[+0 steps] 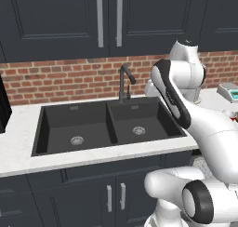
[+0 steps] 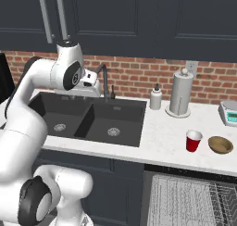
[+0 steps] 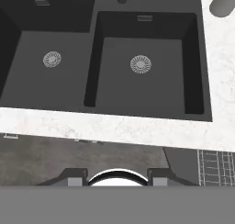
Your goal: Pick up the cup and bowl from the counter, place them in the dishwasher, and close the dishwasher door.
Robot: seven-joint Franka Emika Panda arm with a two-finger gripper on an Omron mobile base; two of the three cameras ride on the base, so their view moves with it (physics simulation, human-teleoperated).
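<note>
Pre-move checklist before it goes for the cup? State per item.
1. Cup upright on the counter, free to grasp: ok.
2. Bowl beside the cup, apart from it: ok.
3. Gripper empty, jaws apart: ok.
4. Gripper lined up over the cup: not ok, it looks down on the sink.
5. Dishwasher open, rack showing: ok.
6. Soap bottle and paper towel roll stand behind the cup, out of the way: ok.

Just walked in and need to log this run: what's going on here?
Nothing is held yet. The gripper hangs above the black double sink; it is open. The red cup and tan bowl sit apart on the counter, above the dishwasher's wire rack.
</note>
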